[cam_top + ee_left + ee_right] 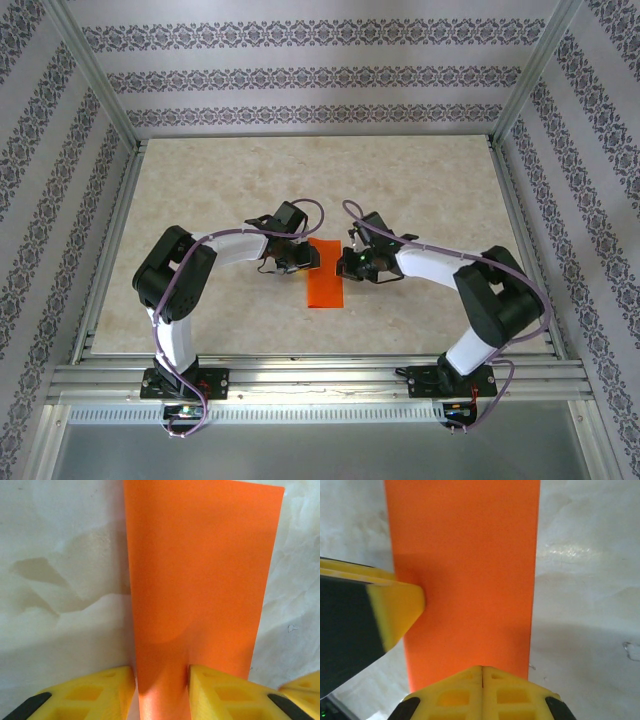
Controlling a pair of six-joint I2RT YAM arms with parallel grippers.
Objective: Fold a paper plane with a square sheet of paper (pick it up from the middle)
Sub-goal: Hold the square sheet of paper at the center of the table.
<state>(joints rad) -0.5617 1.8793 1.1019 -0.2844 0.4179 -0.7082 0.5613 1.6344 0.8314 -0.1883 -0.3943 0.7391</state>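
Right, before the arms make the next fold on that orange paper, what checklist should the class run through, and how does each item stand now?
1. Orange paper folded into a narrow strip on the table: ok.
2. Strip's edges straight, no crumpling seen: ok.
3. Right gripper shut at the strip's right long edge: ok.
4. Paper actually pinched between its fingers: cannot tell.
5. Left gripper open, fingers astride the paper: ok.
6. The two grippers apart from each other: ok.
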